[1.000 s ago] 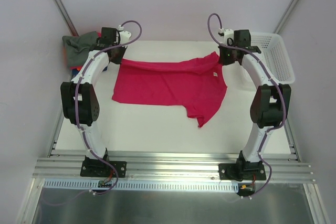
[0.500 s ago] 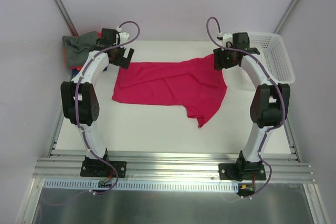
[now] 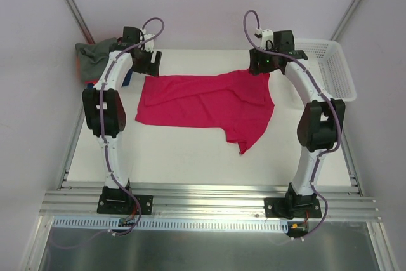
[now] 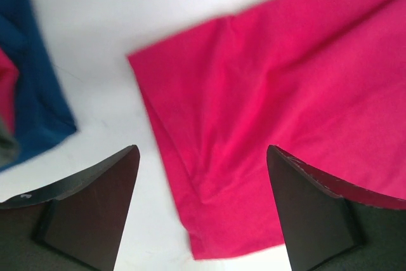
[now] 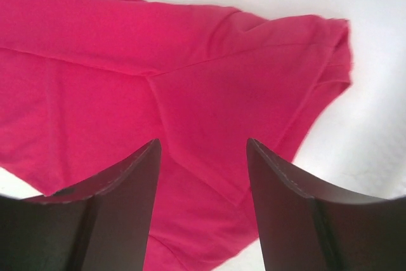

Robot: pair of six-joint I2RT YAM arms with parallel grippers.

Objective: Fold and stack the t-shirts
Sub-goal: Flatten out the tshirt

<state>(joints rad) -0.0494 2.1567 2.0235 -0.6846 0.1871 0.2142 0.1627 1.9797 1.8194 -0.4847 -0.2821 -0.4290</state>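
A crimson-red t-shirt of soft, matte cloth lies spread at the far middle of the smooth white bench. It is wrinkled in shallow folds, and one short sleeve trails toward the near right.

The left end effector hangs over the shirt's far left corner. Its two dark, wedge-shaped fingers are spread apart and grip nothing. The right end effector hangs over the shirt's far right part, its fingers likewise apart and gripping nothing.

At the far left edge a grey-green t-shirt sits crumpled in a heap with a dark blue t-shirt. The blue cloth lies near the red shirt's corner without touching it. A white plastic lattice basket stands at the far right.

Plain pale walls enclose the bench, and ribbed aluminium rails run along its near edge.
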